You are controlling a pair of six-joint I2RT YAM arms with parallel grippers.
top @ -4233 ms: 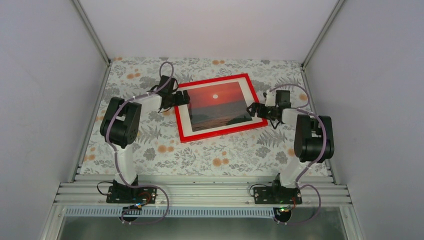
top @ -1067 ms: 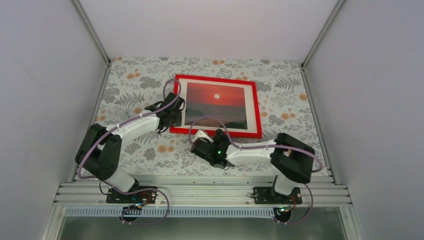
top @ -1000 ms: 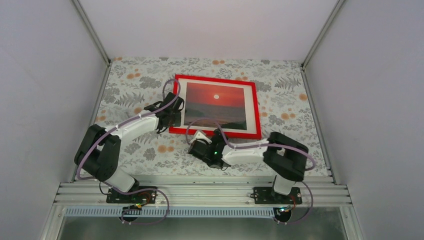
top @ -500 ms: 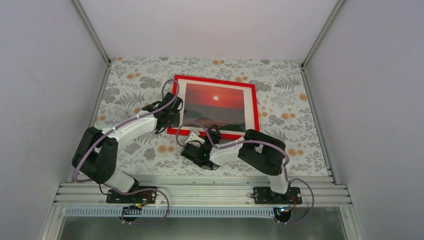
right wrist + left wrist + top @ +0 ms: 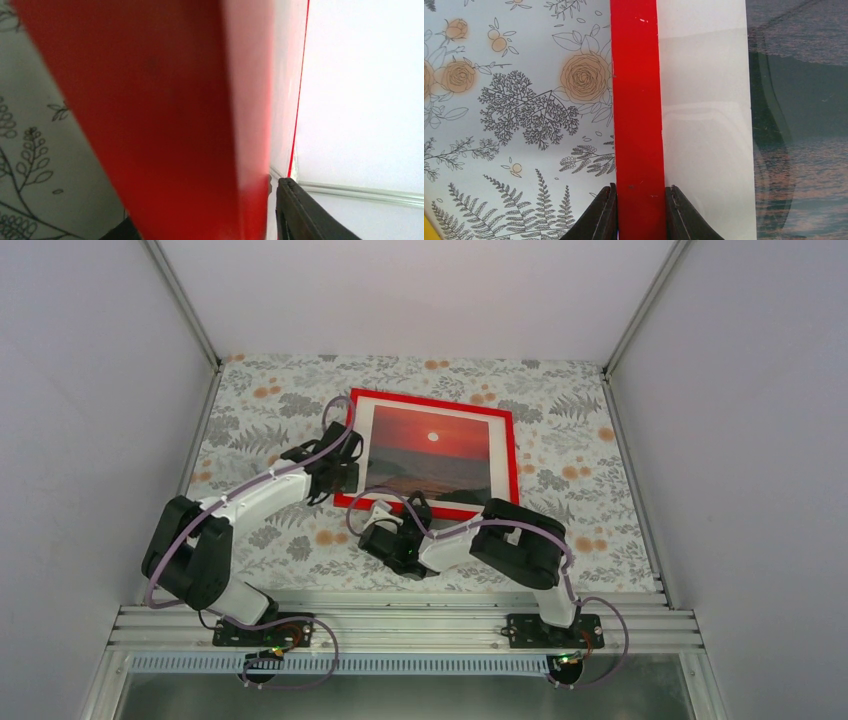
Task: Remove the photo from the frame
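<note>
Bright, even light with soft shadows; right wrist view blurs the frame (image 5: 165,125) close up

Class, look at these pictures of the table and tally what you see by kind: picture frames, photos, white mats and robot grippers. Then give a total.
frame: 1
photo: 1
white mat: 1
grippers: 2, left gripper and right gripper
total: 5

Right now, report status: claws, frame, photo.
Left claw shut on frame, left rail. Right claw straddles near rail, grip unclear. Photo in frame, not out yet. No obstruction seen.
</note>
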